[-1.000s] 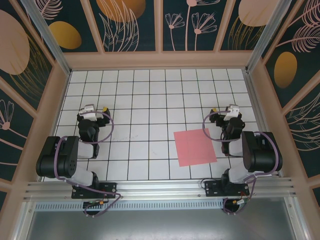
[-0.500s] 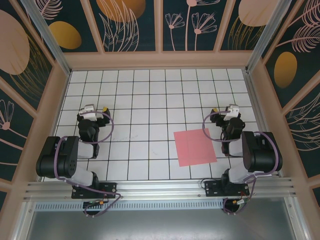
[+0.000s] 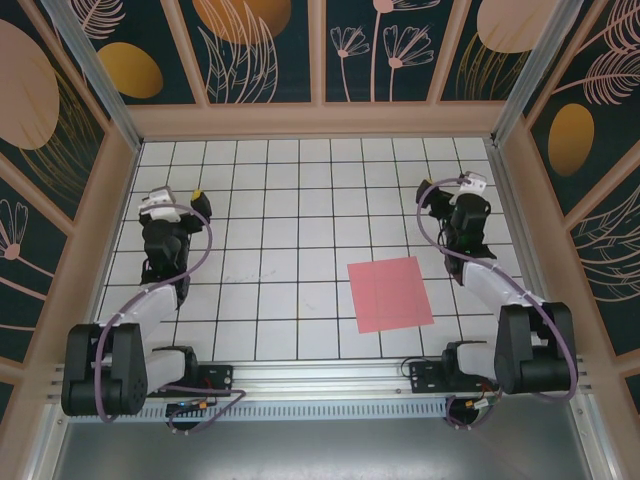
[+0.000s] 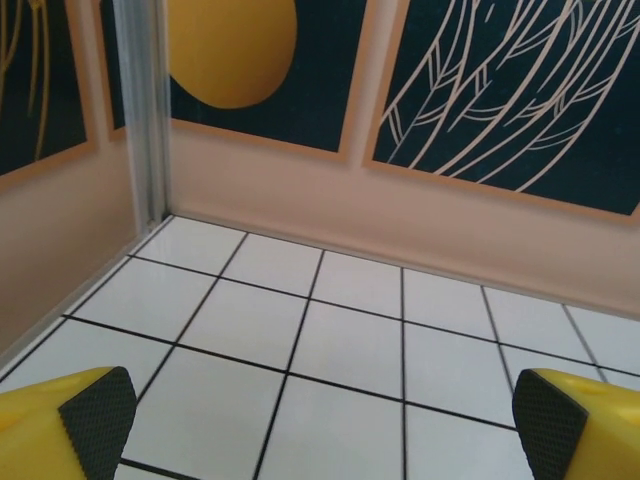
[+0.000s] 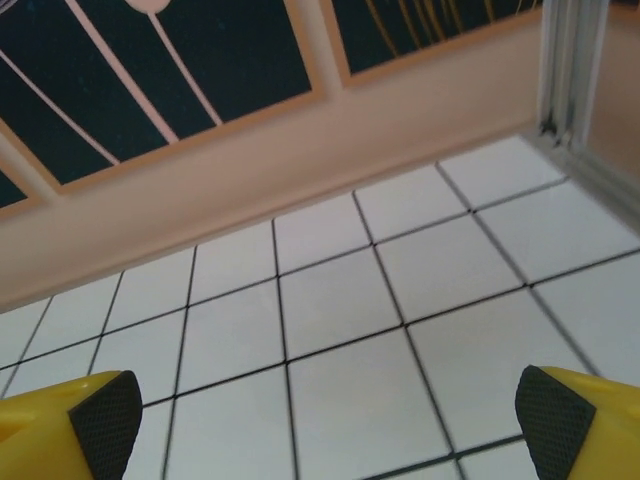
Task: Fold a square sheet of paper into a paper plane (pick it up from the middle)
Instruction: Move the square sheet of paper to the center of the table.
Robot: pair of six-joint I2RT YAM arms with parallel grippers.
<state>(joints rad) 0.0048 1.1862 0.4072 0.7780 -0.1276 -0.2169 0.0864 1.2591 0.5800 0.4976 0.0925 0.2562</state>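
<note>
The square sheet of paper (image 3: pixel 390 293) is plain pink and lies flat and unfolded on the white grid table, right of centre and near the front. There is no paper plane yet. My left gripper (image 3: pixel 178 198) hangs over the far left tiles, well away from the sheet. Its yellow fingers (image 4: pixel 75 430) stand wide apart over bare tiles, so the left gripper (image 4: pixel 325 425) is open and empty. My right gripper (image 3: pixel 448 186) is beyond the sheet's far right corner, about two tiles from it. The right gripper (image 5: pixel 325 420) is also open, with only bare tiles between its pads (image 5: pixel 105 420).
The white grid table (image 3: pixel 300 220) is boxed in by peach walls (image 3: pixel 320 120) at the back and both sides, with metal corner posts (image 4: pixel 140 110) (image 5: pixel 575 60). Both arm bases (image 3: pixel 190 375) sit at the front edge.
Both arms have unfolded from their tucked pose and raised the grippers higher above the table, with little sideways or forward movement. The pink sheet has not moved.
</note>
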